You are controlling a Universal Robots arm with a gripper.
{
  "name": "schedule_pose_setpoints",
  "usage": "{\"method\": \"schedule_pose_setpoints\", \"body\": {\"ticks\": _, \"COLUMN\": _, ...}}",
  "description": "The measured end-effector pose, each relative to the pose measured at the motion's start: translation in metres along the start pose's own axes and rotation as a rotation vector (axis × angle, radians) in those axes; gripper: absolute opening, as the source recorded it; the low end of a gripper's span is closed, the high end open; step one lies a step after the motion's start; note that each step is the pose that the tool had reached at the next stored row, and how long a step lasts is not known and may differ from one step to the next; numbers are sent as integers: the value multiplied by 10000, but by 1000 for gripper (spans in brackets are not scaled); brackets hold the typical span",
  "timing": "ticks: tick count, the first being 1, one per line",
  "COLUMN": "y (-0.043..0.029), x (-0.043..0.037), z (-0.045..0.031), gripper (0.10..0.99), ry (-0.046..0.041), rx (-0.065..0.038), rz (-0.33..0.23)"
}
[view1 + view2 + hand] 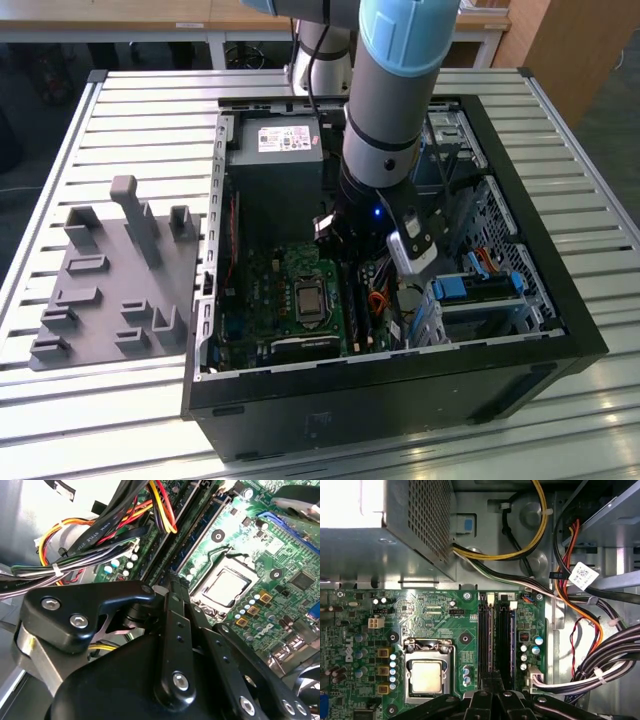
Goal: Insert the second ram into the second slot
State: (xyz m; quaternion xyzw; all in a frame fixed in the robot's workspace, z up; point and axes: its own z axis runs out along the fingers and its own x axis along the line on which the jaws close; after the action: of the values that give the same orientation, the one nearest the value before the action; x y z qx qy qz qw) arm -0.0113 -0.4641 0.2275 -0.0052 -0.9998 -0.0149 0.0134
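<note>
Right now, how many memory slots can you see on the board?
4, side by side on the green board in the first wrist view, beside the processor socket. The hand covers their near ends.

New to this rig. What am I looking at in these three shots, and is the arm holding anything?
It is one robot arm reaching down into an open PC case that lies on a slatted table.

The exterior view is from a camera off the arm. It shows the case, the arm and, to the view's left, a grey fixture with upright pegs and blocks.

The other two pictures come from cameras riding near the arm's wrist. The first wrist view looks straight down at the green motherboard, with the CPU socket, the four dark ram slots beside it, the power supply and bundles of cables. The second wrist view looks past the black gripper, whose fingers are closed together directly over the slots.

I cannot make out a ram stick between the fingers.
</note>
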Motion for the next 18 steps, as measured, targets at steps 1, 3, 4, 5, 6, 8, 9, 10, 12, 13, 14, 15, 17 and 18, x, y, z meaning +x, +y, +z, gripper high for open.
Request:
{"method": "schedule_pose_setpoints", "body": {"ticks": 1, "y": 0, "x": -1, "z": 6, "gripper": 106, "ry": 0, "rx": 0, "rz": 0}}
{"method": "schedule_pose_setpoints", "body": {"ticks": 3, "y": 0, "x": -2, "z": 19, "gripper": 106, "ry": 0, "rx": 0, "rz": 0}}
{"method": "schedule_pose_setpoints", "body": {"ticks": 4, "y": 0, "x": -2, "z": 26, "gripper": 106, "ry": 0, "rx": 0, "rz": 0}}
{"method": "schedule_pose_setpoints", "body": {"ticks": 5, "y": 0, "x": -3, "z": 33, "gripper": 106, "ry": 0, "rx": 0, "rz": 0}}
{"method": "schedule_pose_setpoints", "body": {"ticks": 6, "y": 0, "x": -3, "z": 40, "gripper": 106, "ry": 0, "rx": 1, "rz": 0}}
{"method": "schedule_pose_setpoints", "body": {"ticks": 8, "y": 0, "x": -3, "z": 52, "gripper": 106, "ry": 0, "rx": 1, "rz": 0}}
{"method": "schedule_pose_setpoints", "body": {"ticks": 9, "y": 0, "x": -4, "z": 57, "gripper": 106, "ry": 1, "rx": 2, "rz": 0}}
{"method": "schedule_pose_setpoints", "body": {"ticks": 10, "y": 0, "x": -4, "z": 62, "gripper": 106, "ry": 0, "rx": 2, "rz": 0}}
{"method": "schedule_pose_setpoints", "body": {"ticks": 12, "y": -1, "x": -4, "z": 71, "gripper": 106, "ry": 2, "rx": 8, "rz": -1}}
{"method": "schedule_pose_setpoints", "body": {"ticks": 13, "y": -1, "x": -4, "z": 76, "gripper": 106, "ry": 3, "rx": 9, "rz": 0}}
{"method": "schedule_pose_setpoints", "body": {"ticks": 14, "y": -1, "x": -4, "z": 81, "gripper": 106, "ry": 2, "rx": 9, "rz": 0}}
{"method": "schedule_pose_setpoints", "body": {"ticks": 15, "y": -1, "x": -4, "z": 87, "gripper": 106, "ry": 2, "rx": 9, "rz": 0}}
{"method": "schedule_pose_setpoints", "body": {"ticks": 17, "y": -2, "x": -4, "z": 104, "gripper": 106, "ry": 3, "rx": 7, "rz": 0}}
{"method": "schedule_pose_setpoints", "body": {"ticks": 18, "y": -3, "x": -5, "z": 113, "gripper": 106, "ry": 3, "rx": 11, "rz": 0}}
